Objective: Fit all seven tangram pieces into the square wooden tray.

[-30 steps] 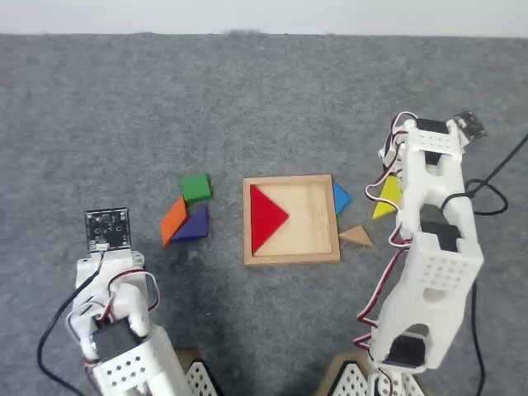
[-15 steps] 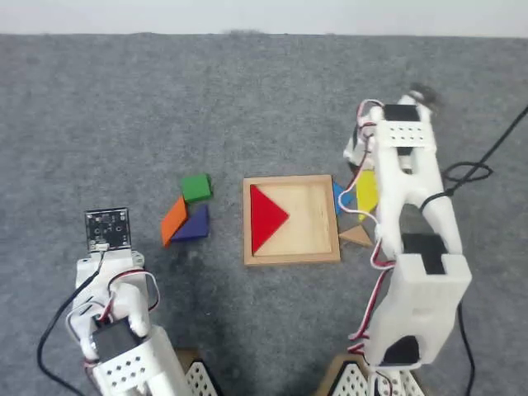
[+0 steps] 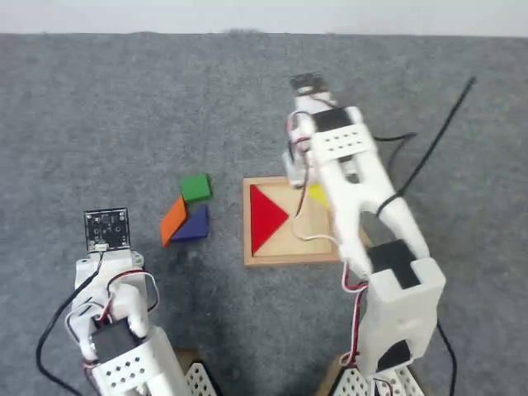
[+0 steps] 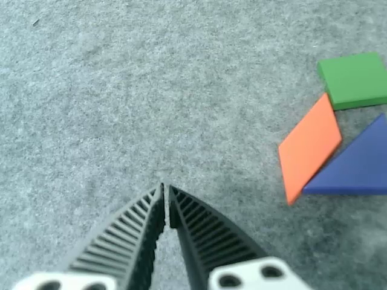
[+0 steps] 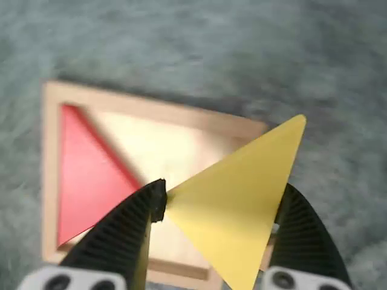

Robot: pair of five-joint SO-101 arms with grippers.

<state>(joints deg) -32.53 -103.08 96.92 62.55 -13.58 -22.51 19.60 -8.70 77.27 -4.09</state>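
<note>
Bright, even light from above leaves only soft, faint shadows on the grey carpet (image 3: 124, 107).

White plastic left arm (image 3: 130, 365) and right arm (image 3: 353, 157) carry black motors, looping red, black and white cables, ribbed black fingers (image 4: 127, 241).

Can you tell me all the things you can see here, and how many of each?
tray: one, pale wood, middle of the mat.
red triangle: one, red, lying in the tray on the left arm's side.
yellow triangle: one, yellow, held over the tray.
green square: one, green, on the mat on the left arm's side of the tray.
orange parallelogram: one, orange, next to the green square.
dark blue triangle: one, dark blue, against the orange parallelogram.
mat: one, grey, under everything.
left tool: one, black, shut, over bare mat.
right tool: one, black, shut on the yellow triangle.
</note>
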